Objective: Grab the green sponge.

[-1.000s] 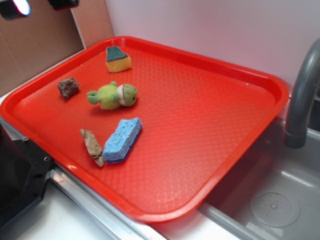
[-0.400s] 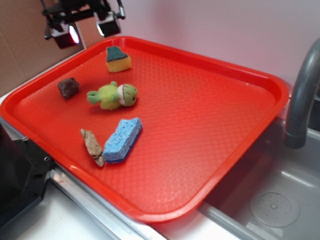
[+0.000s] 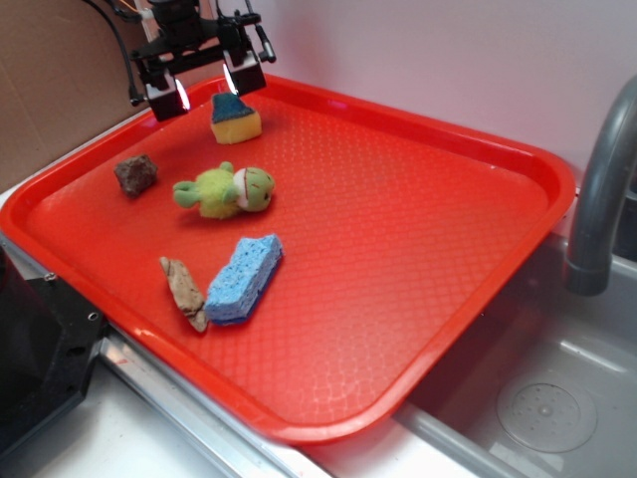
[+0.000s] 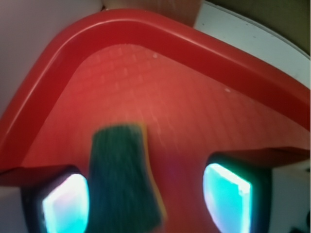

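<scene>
A: What surface is this?

B: A red tray [image 3: 418, 189] sits beside a grey sink [image 3: 557, 398], with a pale wall behind.

A: Where is the green sponge?

B: The green sponge [image 3: 235, 118] lies in the tray's far left corner, dark scouring side up. In the wrist view the green sponge [image 4: 124, 179] lies between the two pads, closer to the left one, touching neither.

A: And the gripper?

B: The gripper [image 3: 206, 85] hangs above the sponge, its fingers spread wide and holding nothing.

A: What else is on the tray?

B: A plush toy [image 3: 225, 190], a blue sponge [image 3: 244, 278], a brown rock [image 3: 135, 173] and a wood piece [image 3: 183, 290], all nearer.
</scene>
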Controlling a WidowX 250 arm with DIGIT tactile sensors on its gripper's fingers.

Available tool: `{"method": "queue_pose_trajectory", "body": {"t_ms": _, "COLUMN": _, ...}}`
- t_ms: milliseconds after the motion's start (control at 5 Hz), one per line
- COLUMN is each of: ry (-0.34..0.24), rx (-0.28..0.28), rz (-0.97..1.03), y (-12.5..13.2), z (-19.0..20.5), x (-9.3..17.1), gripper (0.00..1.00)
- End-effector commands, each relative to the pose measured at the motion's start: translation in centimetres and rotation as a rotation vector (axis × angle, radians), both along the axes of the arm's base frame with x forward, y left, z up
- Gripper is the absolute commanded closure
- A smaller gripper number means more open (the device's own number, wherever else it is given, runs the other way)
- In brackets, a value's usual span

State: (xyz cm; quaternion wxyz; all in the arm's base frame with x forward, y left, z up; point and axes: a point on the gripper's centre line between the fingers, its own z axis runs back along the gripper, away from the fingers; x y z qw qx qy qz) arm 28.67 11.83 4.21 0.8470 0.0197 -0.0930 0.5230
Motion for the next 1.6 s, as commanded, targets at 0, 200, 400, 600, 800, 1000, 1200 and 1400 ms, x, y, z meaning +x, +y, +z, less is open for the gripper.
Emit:
{"method": "queue_pose_trajectory", "body": {"t_ms": 0, "ry": -0.011, "rx": 0.028, "rz": 0.037, "y": 1.8, "z": -1.0, "x": -0.3, "gripper": 0.60}}
{"method": "queue_pose_trajectory", "body": {"t_ms": 200, "ry": 0.045, "rx": 0.020, "rz": -0.088, "y": 1.8, "z": 0.0, "x": -0.3, "gripper": 1.00}}
{"method": "queue_pose_trajectory", "body": {"t_ms": 400, "ry": 0.105, "rx": -0.005, "rz": -0.290, "y": 1.1, "z": 1.9, "x": -0.3, "gripper": 1.00}}
{"method": "queue_pose_trajectory", "body": {"t_ms": 600, "ry": 0.135, "rx": -0.030, "rz": -0.477, "y": -0.4, "z": 4.4, "x": -1.1, "gripper": 1.00}}
{"method": "queue_pose_trajectory", "body": {"t_ms": 800, "ry": 0.166, "rx": -0.072, "rz": -0.639, "y": -2.5, "z": 7.8, "x": -3.0, "gripper": 1.00}}
{"method": "queue_pose_trajectory", "body": {"t_ms": 1000, "ry": 0.166, "rx": -0.054, "rz": -0.771, "y": -4.3, "z": 11.4, "x": -5.7, "gripper": 1.00}}
{"method": "queue_pose_trajectory", "body": {"t_ms": 1200, "ry": 0.163, "rx": -0.078, "rz": -0.836, "y": -6.1, "z": 13.6, "x": -7.4, "gripper": 1.00}}
{"method": "queue_pose_trajectory", "body": {"t_ms": 1400, "ry": 0.141, "rx": -0.082, "rz": -0.916, "y": -8.2, "z": 15.1, "x": -8.7, "gripper": 1.00}}
